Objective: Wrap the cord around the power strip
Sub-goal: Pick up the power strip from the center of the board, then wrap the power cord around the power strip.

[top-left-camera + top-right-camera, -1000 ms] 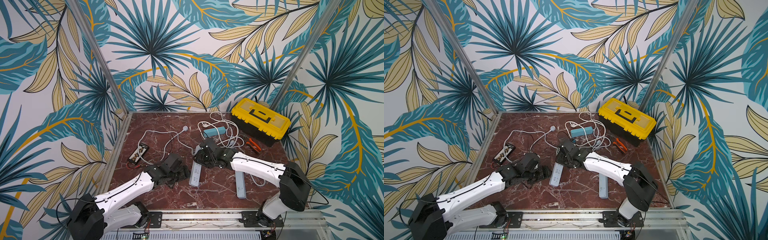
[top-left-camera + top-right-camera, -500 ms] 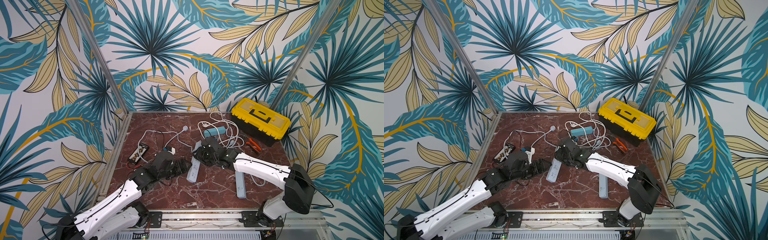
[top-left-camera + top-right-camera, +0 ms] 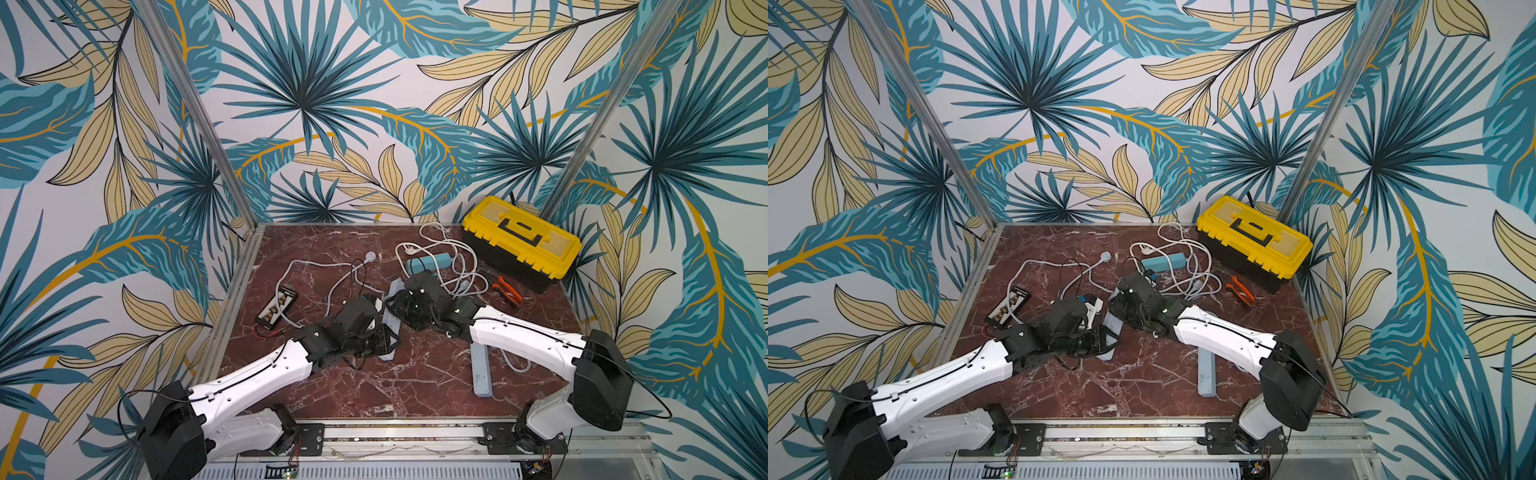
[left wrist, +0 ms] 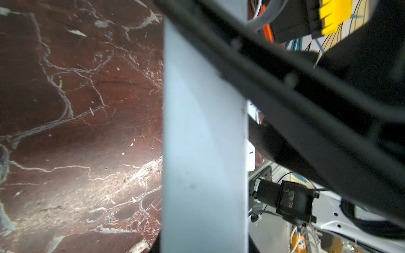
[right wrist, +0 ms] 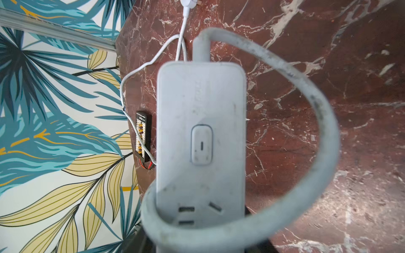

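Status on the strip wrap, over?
Left gripper shut on strip, near end; right gripper grips far end. Cord: one loose loop round strip, rest trails to plug. Black wire close by left gripper.

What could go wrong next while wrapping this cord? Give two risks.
The cord makes one visible loop around the power strip, wide and slack, so it could slip off the end. Its free length seems to run across the black connector board; pulling it in might drag that board along.
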Controlling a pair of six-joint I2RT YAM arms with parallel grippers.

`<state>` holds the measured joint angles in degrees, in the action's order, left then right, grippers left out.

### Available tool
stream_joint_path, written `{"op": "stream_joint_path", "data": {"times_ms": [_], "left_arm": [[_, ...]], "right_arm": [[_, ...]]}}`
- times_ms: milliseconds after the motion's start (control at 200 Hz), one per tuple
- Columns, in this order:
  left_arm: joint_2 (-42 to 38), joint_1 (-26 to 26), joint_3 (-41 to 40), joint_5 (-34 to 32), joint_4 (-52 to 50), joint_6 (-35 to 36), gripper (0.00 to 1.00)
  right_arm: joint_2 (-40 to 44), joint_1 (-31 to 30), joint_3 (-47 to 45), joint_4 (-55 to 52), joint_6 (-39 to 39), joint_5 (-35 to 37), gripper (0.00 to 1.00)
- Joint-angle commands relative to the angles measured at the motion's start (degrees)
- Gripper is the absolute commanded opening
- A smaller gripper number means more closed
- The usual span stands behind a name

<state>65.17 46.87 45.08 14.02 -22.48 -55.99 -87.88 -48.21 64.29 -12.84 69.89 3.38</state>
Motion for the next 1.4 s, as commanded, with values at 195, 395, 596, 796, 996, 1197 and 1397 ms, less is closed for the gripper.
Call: {"op": "stream_joint_path", "data": {"times_ms": [195, 395, 596, 796, 996, 1197, 1397], "left_arm": [[-3.93, -0.57, 6.13, -9.28, -7.54, 8.39, 0.03], [-5.58, -7.02, 17.97, -5.4, -15.48, 19.82, 0.0], [5.09, -6.65, 38.37, 6.56, -21.58, 27.38, 0.0], [9.22, -6.7, 47.79, 12.06, -23.49, 27.15, 0.0], [9.75, -5.42, 47.79, 12.77, -23.48, 26.62, 0.0], [9.28, -5.42, 48.95, 13.33, -23.43, 26.89, 0.0], [6.67, -7.78, 49.51, 14.76, -22.44, 26.33, 0.0]], "right_arm": [[7.38, 3.99, -0.35, 6.33, -9.33, -2.39, 0.68], [16.34, 11.88, -6.69, 7.39, -20.99, -4.61, 0.83], [15.26, 12.09, -15.24, 23.35, -36.08, -0.48, 0.84], [10.85, 11.6, -22.45, 54.11, -42.75, 2.77, 0.87], [4.63, 9.99, -18.72, 64.16, -48.52, -0.16, 0.87], [-4.11, 9.38, -12.44, 65.38, -52.09, 9.48, 0.63], [-12.13, 10.54, -11.77, 70.76, -55.37, 16.95, 0.35]]}}
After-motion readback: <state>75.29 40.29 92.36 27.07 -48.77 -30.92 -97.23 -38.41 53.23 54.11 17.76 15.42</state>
